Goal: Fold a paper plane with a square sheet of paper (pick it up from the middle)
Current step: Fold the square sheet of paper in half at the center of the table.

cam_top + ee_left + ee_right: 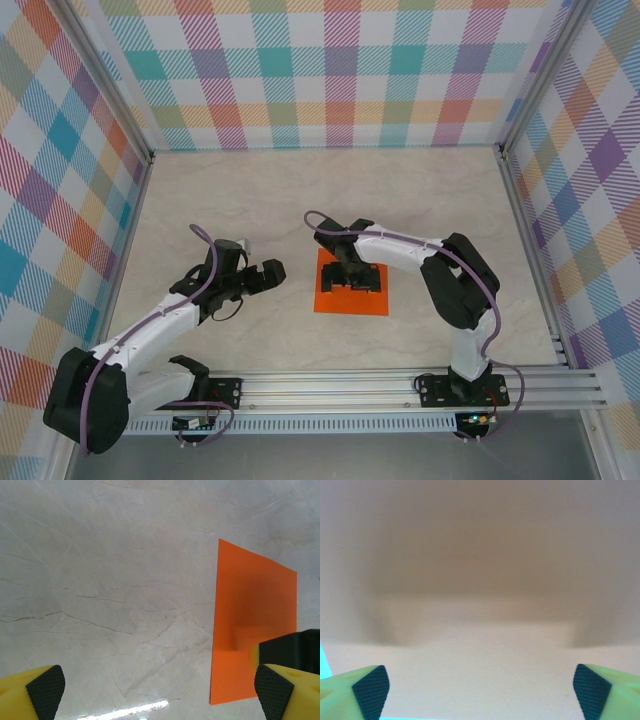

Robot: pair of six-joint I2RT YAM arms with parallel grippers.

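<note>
Sheet flat mid-table, right gripper above its middle

The sheet lies unfolded on the table, its edges roughly square to the table's. The right gripper is directly over its centre, jaws spread, pinching nothing. The left gripper, also spread, waits just beyond its left edge, so the right arm is nearer.
</note>
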